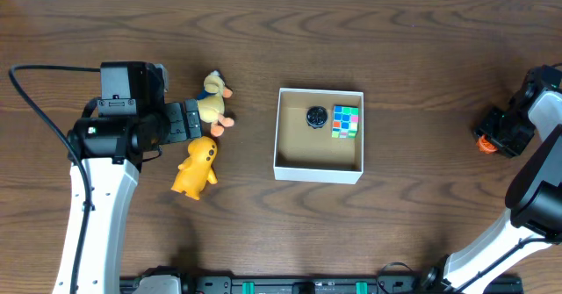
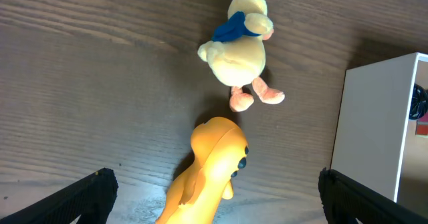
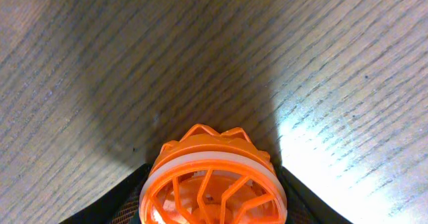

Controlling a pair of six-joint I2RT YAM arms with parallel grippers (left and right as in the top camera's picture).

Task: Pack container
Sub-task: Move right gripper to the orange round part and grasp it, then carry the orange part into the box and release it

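Container [image 1: 316, 174] holds cube [image 1: 345, 122], black disc [image 1: 316, 117]; plush duck [image 1: 213, 101], yellow toy [image 1: 196, 167] wait left. Left gripper [image 2: 214, 200] gapes empty; right gripper [image 3: 212, 207] clamps orange toy [image 3: 210, 177].

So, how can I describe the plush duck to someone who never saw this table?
Find the white-walled container at the middle of the table and look left of it, where two yellow toys lie. The plush duck is the upper one in the overhead view. Unlike the glossy plastic toy below it, it is pale and fuzzy, with a blue scarf and pink feet.
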